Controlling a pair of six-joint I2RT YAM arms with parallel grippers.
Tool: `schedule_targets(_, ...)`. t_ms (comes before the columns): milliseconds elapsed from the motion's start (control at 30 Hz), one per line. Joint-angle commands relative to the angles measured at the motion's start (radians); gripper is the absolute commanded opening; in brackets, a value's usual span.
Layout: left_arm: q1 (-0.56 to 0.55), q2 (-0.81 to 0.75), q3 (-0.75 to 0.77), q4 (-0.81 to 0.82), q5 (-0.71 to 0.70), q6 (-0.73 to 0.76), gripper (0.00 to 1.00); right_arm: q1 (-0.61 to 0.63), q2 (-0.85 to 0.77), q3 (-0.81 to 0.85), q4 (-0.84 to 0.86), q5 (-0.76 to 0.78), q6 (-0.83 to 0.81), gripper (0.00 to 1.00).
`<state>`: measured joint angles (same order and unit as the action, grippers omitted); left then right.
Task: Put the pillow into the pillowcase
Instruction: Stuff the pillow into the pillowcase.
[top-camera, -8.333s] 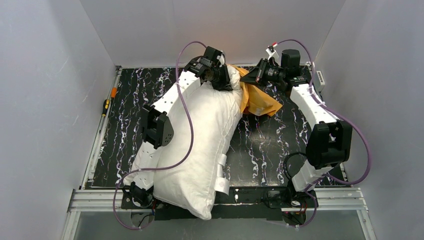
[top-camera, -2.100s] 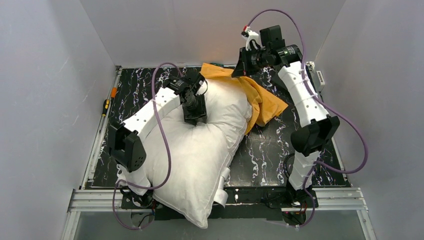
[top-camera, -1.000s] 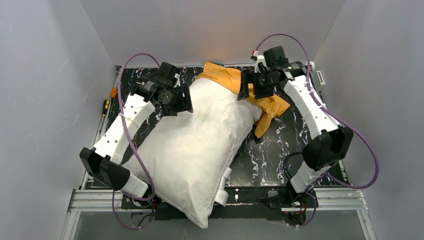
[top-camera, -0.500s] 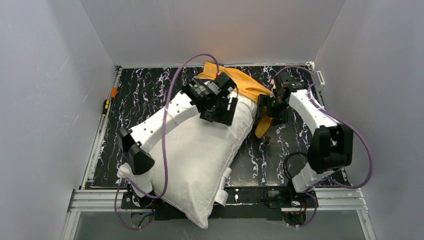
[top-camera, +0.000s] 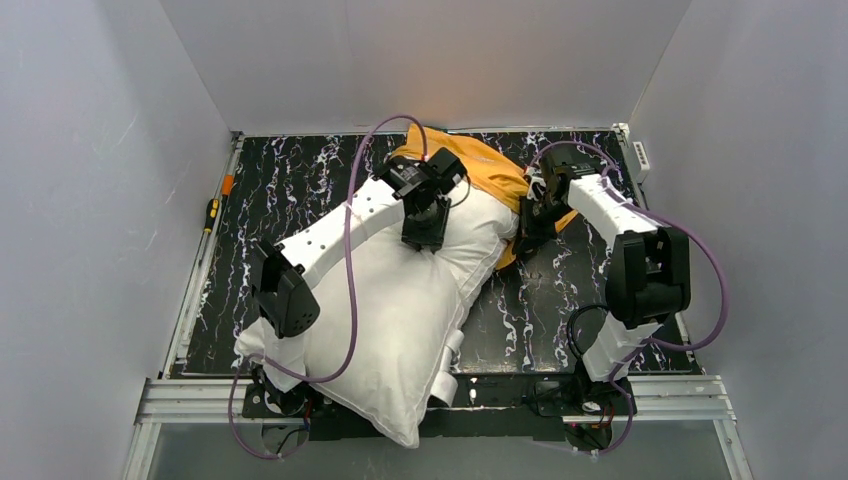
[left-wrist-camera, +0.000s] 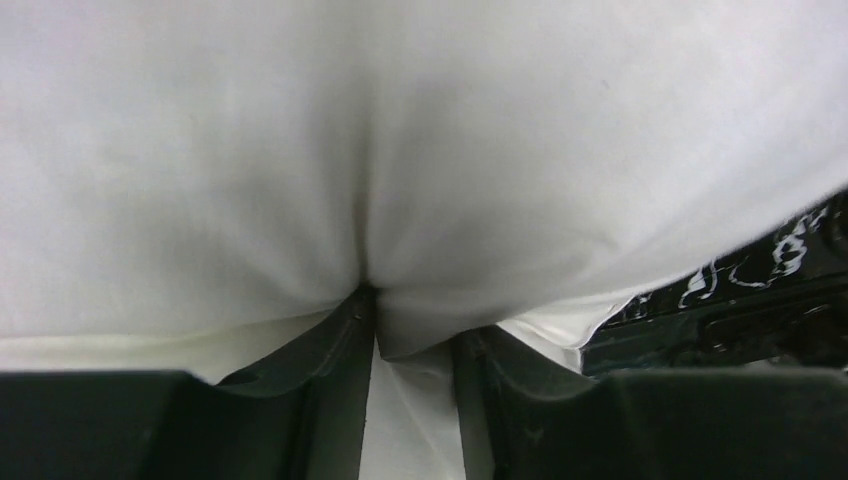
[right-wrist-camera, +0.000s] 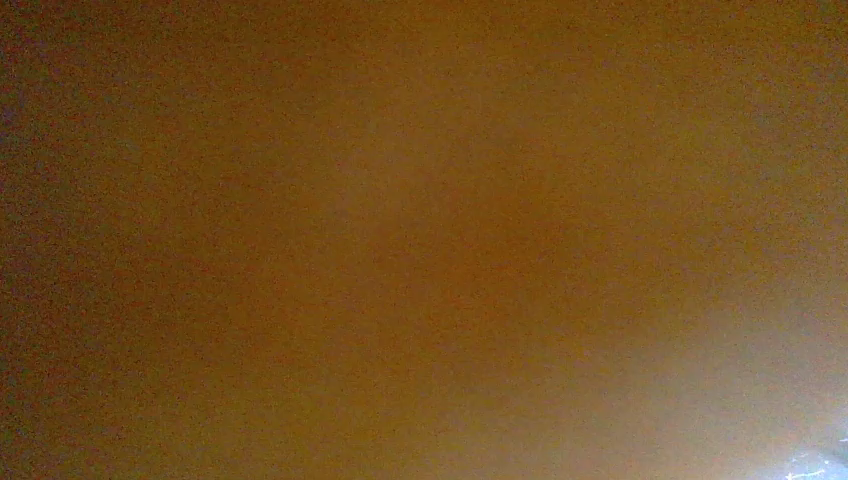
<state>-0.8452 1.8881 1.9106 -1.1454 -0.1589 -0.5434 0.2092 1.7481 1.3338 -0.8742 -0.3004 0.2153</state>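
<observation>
Marbled black table (top-camera: 290, 180) carries pillow (top-camera: 400, 310), orange pillowcase (top-camera: 485, 168) at its far end. Left gripper (left-wrist-camera: 408, 335) pinches pillow fabric; right gripper (top-camera: 522, 228), pressed together, meets pillowcase

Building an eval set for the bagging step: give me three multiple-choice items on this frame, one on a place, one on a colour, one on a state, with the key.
1. Where is the pillowcase?
A) at the far end of the pillow
B) under its near end
C) hanging off the table's left edge

2. What colour fills the right wrist view?
A) white
B) orange
C) black

3. What is the left hand doing?
A) hovering open over bare table
B) gripping a cable
C) pinching a fold of the pillow

Key: 1A, the top view shows orange cloth bunched at the far end. 2B, that frame is all orange. 3C, the left wrist view shows white fabric nipped in its grip.
</observation>
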Motion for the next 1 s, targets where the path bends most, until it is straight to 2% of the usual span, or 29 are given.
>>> schedule_targets(0,0.14,0.045,-0.035,0.003,0.001,0.005,0.24,0.002,-0.088,0.091,-0.164,-0.141,-0.112,0.01)
schedule_targets(67,0.177,0.079,-0.017,0.037,0.031,0.006,0.15,0.007,-0.102,0.134,-0.259,-0.195,-0.153,0.01)
schedule_targets(167,0.216,0.166,0.088,0.04,0.057,0.005,0.0,0.038,-0.134,0.189,-0.333,-0.266,-0.156,0.01)
schedule_targets(367,0.253,0.325,0.293,0.039,0.122,-0.098,0.0,0.162,-0.151,0.293,-0.372,-0.395,-0.07,0.01)
schedule_targets(500,0.274,0.366,0.38,0.057,0.133,-0.168,0.0,0.299,-0.115,0.325,-0.457,-0.369,-0.066,0.01)
schedule_targets(667,0.291,0.344,0.393,0.112,0.133,-0.229,0.0,0.364,-0.049,0.276,-0.45,-0.31,-0.071,0.01)
schedule_targets(800,0.296,0.284,0.324,0.149,0.14,-0.234,0.0,0.413,0.077,0.355,-0.485,-0.187,-0.109,0.01)
schedule_targets(900,0.308,0.218,0.225,0.198,0.174,-0.215,0.0,0.427,0.116,0.474,-0.468,-0.12,-0.106,0.21)
schedule_targets(967,0.318,0.168,0.178,0.199,0.2,-0.178,0.14,0.426,0.101,0.557,-0.451,-0.085,-0.098,0.38)
